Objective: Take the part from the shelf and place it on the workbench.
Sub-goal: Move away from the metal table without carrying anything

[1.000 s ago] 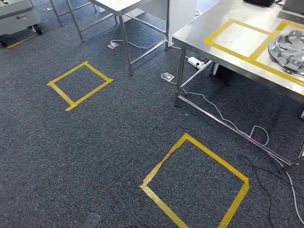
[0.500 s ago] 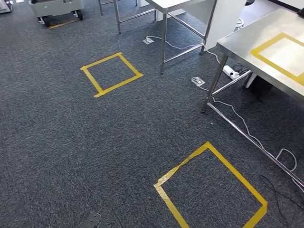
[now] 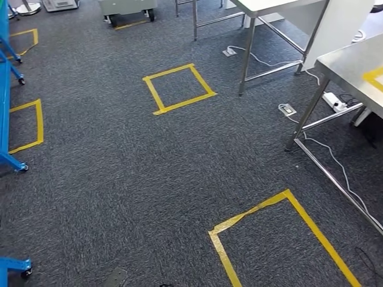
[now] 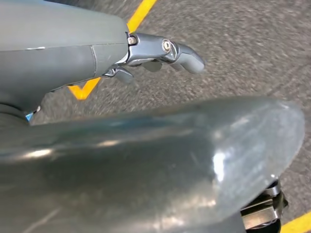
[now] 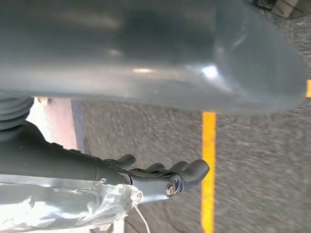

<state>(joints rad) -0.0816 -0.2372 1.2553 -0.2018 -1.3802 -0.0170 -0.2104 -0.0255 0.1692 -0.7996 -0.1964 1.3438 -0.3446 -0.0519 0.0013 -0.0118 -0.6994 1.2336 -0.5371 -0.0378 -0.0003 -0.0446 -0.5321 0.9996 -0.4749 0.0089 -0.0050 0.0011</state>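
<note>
The steel workbench (image 3: 347, 63) stands at the right edge of the head view, with a corner of yellow tape (image 3: 374, 76) on its top. A blue shelf frame on castors (image 3: 4, 101) runs down the left edge. In the left wrist view my left hand (image 4: 110, 145) hangs over the carpet with its fingers (image 4: 183, 54) stretched out and nothing in it. My right hand (image 5: 146, 48) in the right wrist view also holds nothing, its dark fingers (image 5: 176, 177) straight and apart from the thumb.
Yellow tape squares mark the grey carpet: one in the middle (image 3: 178, 88), one in front (image 3: 280, 239), one by the blue frame (image 3: 27, 122). A second table (image 3: 271, 6) stands behind. A power strip (image 3: 336, 101) and cables lie under the workbench.
The camera has swung to the left. The workbench slid to the right edge and the metal part on it left the picture. The blue shelf frame came in at the left.
</note>
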